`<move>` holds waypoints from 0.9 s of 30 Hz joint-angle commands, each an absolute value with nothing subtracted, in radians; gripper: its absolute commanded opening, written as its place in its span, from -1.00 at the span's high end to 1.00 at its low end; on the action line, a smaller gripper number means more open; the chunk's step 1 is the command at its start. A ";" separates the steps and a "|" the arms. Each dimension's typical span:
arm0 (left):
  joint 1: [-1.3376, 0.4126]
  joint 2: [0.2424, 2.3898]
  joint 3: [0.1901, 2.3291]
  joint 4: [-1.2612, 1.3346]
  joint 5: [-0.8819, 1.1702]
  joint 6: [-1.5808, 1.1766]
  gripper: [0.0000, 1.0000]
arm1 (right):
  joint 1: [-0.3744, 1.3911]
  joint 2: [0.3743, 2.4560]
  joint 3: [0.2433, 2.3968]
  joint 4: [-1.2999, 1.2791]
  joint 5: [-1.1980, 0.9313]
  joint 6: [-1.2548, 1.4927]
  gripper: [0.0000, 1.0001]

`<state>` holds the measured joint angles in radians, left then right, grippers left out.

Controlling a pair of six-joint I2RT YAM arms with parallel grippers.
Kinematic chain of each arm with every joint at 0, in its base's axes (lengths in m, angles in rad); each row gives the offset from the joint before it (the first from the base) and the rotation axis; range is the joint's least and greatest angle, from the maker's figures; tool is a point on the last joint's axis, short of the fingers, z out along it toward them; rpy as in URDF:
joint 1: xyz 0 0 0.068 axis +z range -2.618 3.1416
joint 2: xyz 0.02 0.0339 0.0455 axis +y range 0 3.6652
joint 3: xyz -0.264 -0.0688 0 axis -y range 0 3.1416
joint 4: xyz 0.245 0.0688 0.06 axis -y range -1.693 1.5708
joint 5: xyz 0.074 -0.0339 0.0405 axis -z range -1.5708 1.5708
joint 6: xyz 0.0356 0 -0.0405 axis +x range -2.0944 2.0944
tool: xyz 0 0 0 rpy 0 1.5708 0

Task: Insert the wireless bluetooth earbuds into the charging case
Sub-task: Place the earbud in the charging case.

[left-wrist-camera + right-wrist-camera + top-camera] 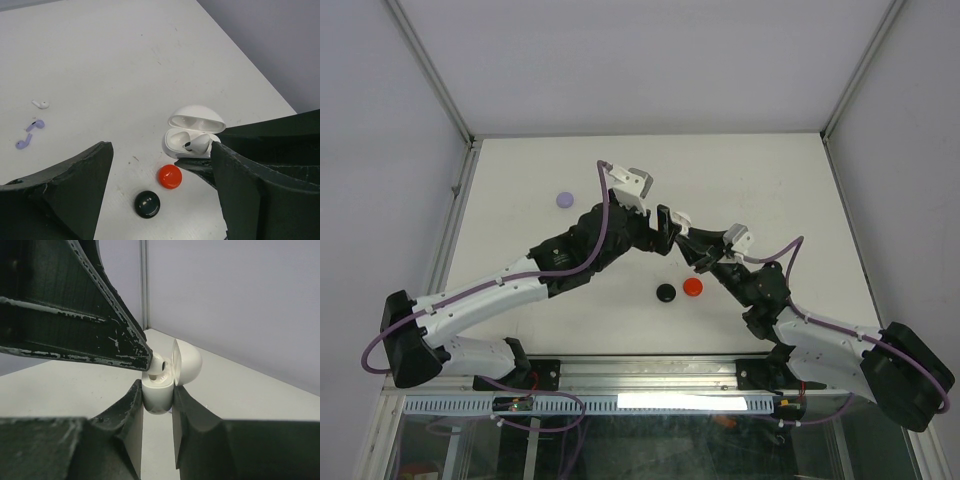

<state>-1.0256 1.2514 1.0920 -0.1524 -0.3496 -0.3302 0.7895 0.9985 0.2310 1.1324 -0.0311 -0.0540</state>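
High over the table, find the left gripper spread wide, holding nothing, right at the charging case; see the right gripper clenched on that case's base, lid tipped back; note red puck and black puck on the table below, likely no obstacle; inside, count one white earbud, seemingly not fully seated; for the rest, look well apart, far left in the left wrist view: loose white earbud and two lavender earbuds lying flat, probably work for the left arm.

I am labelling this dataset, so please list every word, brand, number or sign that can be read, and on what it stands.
No text can be read in any view.
The white charging case, the red round case and the black round case show plain surfaces.
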 commanded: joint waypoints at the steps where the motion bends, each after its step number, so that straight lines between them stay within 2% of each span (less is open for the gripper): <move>1: -1.011 1.244 1.119 -0.133 -0.309 -0.342 -0.61 | 0.789 0.975 0.249 1.192 -0.013 -0.051 1.00; 27: -0.939 1.168 1.037 -0.210 -0.338 -0.376 -0.62 | 0.789 0.980 0.257 1.190 -0.015 -0.051 1.00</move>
<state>-0.9413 1.2129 1.0397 -0.2192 -0.3393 -0.3569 0.7895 0.9928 0.2310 1.1179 -0.0299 -0.0540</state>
